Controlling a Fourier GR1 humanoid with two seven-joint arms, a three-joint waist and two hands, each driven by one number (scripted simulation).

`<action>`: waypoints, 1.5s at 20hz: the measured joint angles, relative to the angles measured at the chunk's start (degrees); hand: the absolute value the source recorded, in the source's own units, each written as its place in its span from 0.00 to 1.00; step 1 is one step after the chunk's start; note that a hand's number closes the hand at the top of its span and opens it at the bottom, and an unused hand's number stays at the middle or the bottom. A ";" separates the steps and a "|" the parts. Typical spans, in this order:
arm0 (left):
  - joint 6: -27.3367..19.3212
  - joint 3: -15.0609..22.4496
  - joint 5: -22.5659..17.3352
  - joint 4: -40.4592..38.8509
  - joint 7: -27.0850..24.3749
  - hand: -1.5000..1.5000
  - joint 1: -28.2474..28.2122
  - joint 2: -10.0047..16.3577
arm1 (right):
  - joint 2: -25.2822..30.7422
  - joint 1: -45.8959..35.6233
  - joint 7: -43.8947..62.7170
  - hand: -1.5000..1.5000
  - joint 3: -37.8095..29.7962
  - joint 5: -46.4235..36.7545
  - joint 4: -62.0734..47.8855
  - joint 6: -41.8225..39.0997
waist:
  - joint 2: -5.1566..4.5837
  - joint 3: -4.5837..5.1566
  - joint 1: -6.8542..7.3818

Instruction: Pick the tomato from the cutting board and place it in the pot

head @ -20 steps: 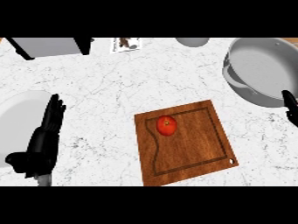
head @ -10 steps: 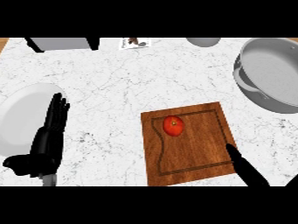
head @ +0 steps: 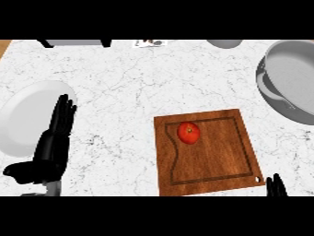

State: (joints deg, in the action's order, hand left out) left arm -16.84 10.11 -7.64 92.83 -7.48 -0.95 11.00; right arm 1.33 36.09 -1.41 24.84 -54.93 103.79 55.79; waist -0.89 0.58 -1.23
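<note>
Tomato [head: 189,132] sits upper left on the board [head: 213,161], well apart from the pot [head: 302,87], and the right hand [head: 276,185], barely peeking in below with its pose untellable, should come over it and curl round cleanly, while the left hand [head: 54,138] rests straight-fingered at the plate's [head: 16,115] edge.

Bright, even light covers the white marble surface [head: 139,83] from its far edge to its near edge, seemingly from overhead. Shadows are soft and kept close to the things. The plate [head: 16,115] at the left edge is scarcely darker than the surface, set off only by pale grey shading along its rim. The pot [head: 302,83] at the far right corner has a darker right inner wall, a lighter floor and a dark band under its rim. The tomato [head: 188,132] carries a small pale highlight. The cutting board [head: 213,161] is evenly lit, its groove a darker line. The left robot hand [head: 50,147] reads as flat black with little shading.
</note>
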 measured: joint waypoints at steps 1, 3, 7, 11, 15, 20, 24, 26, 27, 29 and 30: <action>0.15 0.02 -0.05 -0.01 0.04 0.50 0.11 0.01 | -0.28 1.18 2.27 0.00 0.41 -2.09 -0.36 -0.86 | -0.08 0.00 0.21; 0.35 0.19 -0.06 0.14 0.33 0.50 0.35 0.04 | -0.68 2.08 7.53 0.00 1.27 -5.89 -0.48 -2.82 | -0.23 -0.02 0.70; 0.88 0.13 -0.13 -0.10 0.12 0.50 0.83 0.14 | -1.08 0.42 20.11 0.00 3.57 -14.04 0.05 -7.83 | -0.20 -0.11 1.38; 1.41 -0.03 -0.45 -0.53 0.34 0.50 1.40 0.07 | -1.24 -5.87 34.34 0.00 6.54 -21.88 0.77 -14.71 | 0.01 -0.21 1.80; 1.84 0.10 -0.49 -1.33 -0.28 0.50 1.44 -0.35 | -1.28 -13.64 49.21 0.00 9.17 -27.23 -0.44 -23.43 | 0.24 -0.31 2.01; 1.32 0.39 0.18 -1.58 0.35 0.50 1.81 -1.22 | -1.11 -26.30 62.56 0.00 13.31 -28.35 -6.43 -30.96 | 0.55 -0.46 2.07; 1.64 -0.05 0.29 -2.67 -0.22 0.50 2.00 -1.96 | -0.90 -33.94 65.53 0.00 14.64 -25.59 -12.11 -32.05 | 0.70 -0.54 1.87; 0.96 0.75 1.16 -2.25 -0.15 0.50 1.55 -2.80 | -0.83 -37.44 66.34 0.00 14.52 -24.06 -14.65 -32.09 | 0.74 -0.56 1.89; 1.26 0.36 1.15 -2.85 -0.84 0.50 1.29 -2.66 | -0.82 -37.80 66.46 0.00 14.45 -23.80 -15.28 -31.97 | 0.77 -0.56 1.81; 1.85 -0.14 1.05 -3.71 -1.54 0.50 1.57 -2.54 | -0.70 -40.67 67.16 0.00 14.57 -22.44 -18.36 -31.61 | 0.76 -0.55 1.86; 1.66 -0.18 1.28 -4.38 -1.71 0.50 1.98 -2.87 | -0.64 -41.74 67.33 0.00 14.59 -21.94 -19.74 -31.27 | 0.78 -0.53 1.82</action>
State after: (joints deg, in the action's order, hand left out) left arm -15.19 9.93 -6.35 88.46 -9.19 1.03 8.13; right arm 0.69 -5.65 65.92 39.43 -76.86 84.05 24.52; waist -0.10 0.04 0.59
